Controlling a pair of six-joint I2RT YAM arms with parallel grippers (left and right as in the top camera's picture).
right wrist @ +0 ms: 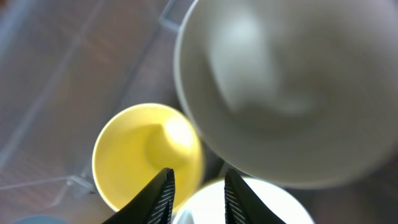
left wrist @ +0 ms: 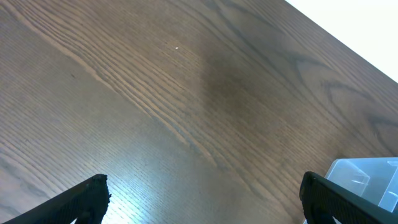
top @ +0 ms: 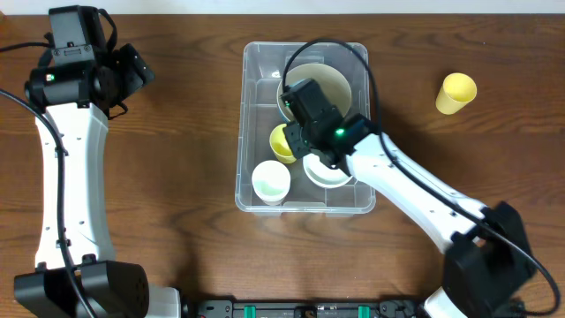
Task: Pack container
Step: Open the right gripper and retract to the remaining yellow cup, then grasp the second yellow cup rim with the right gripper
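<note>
A: Where is the container now?

B: You have the large clear plastic rectangular container (top: pixel 259 104) in the middle of the brown wooden tabletop (top: pixel 177 177). Your left wrist view shows only one corner of it (left wrist: pixel 367 177), at the lower right edge.

A: What is in it?

B: A wide cream round bowl (top: pixel 334 81) fills the far half. Nearer to you, a small yellow cup (top: pixel 280 143) stands at the left side, with a white bowl (top: pixel 327 173) to the right of it. A greenish-white cup (top: pixel 270 181) is in the near left corner. A second yellow cup (top: pixel 456 93) is on the tabletop to the right, well apart from the container.

A: And my right fingers?

B: Your right fingers (right wrist: pixel 163 194) hang over the small yellow cup. They stand close together with a narrow gap, and the right rim of the cup shows in this gap. I cannot tell if they pinch the rim or only hover above it, because the view is blurred.

A: And the left?

B: Your left fingers (left wrist: pixel 87 200) are spread wide and hold nothing. Under them is bare tabletop, to the far left of the container.
</note>
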